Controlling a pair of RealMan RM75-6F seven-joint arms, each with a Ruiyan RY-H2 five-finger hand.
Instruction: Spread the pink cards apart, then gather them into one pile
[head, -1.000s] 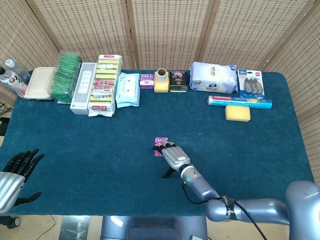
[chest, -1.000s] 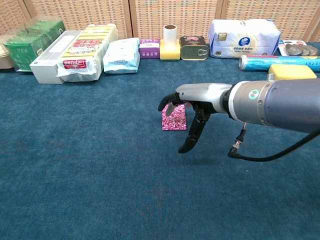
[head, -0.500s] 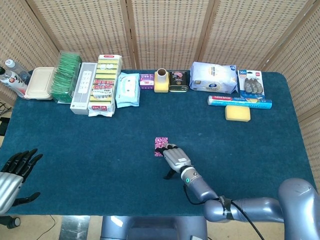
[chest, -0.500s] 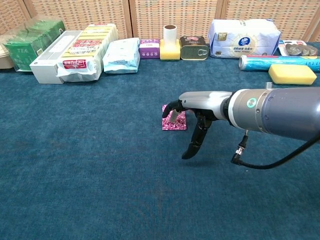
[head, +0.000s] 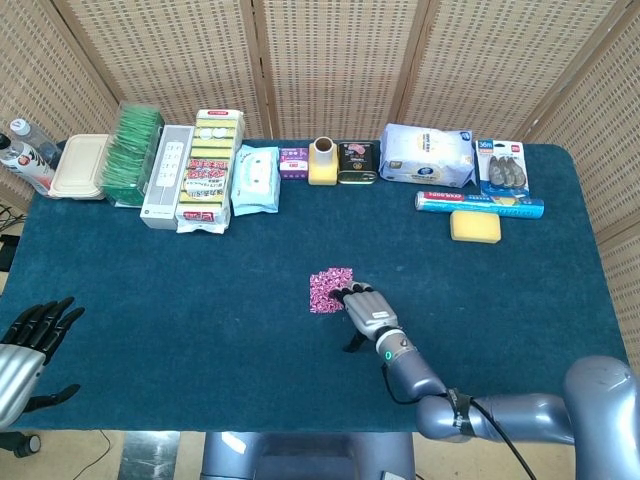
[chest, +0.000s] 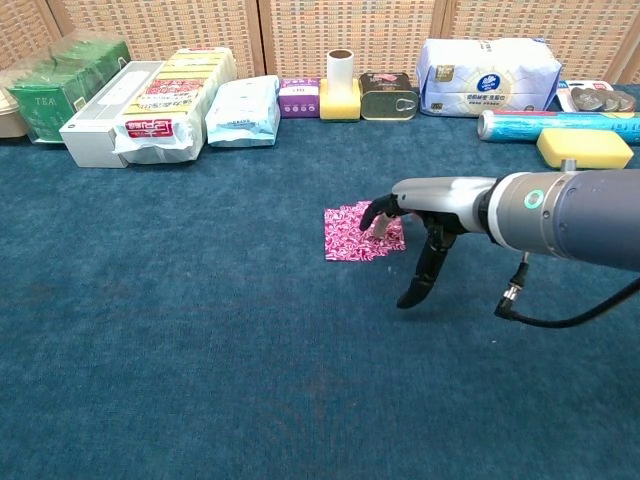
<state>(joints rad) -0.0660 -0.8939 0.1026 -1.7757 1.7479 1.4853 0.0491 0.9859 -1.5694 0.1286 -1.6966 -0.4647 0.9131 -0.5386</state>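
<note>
The pink patterned cards (head: 330, 288) (chest: 354, 232) lie fanned out sideways on the blue cloth at mid-table, overlapping one another. My right hand (head: 368, 312) (chest: 418, 218) is at their right end, fingertips pressing down on the rightmost card and the thumb hanging toward the cloth. It holds nothing. My left hand (head: 32, 338) hovers off the table's front left corner, fingers spread and empty; the chest view does not show it.
Along the far edge stand tea boxes (head: 132, 152), snack packs (head: 208, 170), wet wipes (head: 255, 178), a yellow roll holder (head: 322, 160), a tin (head: 357, 162), a tissue pack (head: 428, 155), a foil roll (head: 480, 202) and a yellow sponge (head: 474, 226).
My right hand has slid to the right with its fingertips on the cards, drawing the small stack out into a wider overlapping fan. The left hand has barely moved.
</note>
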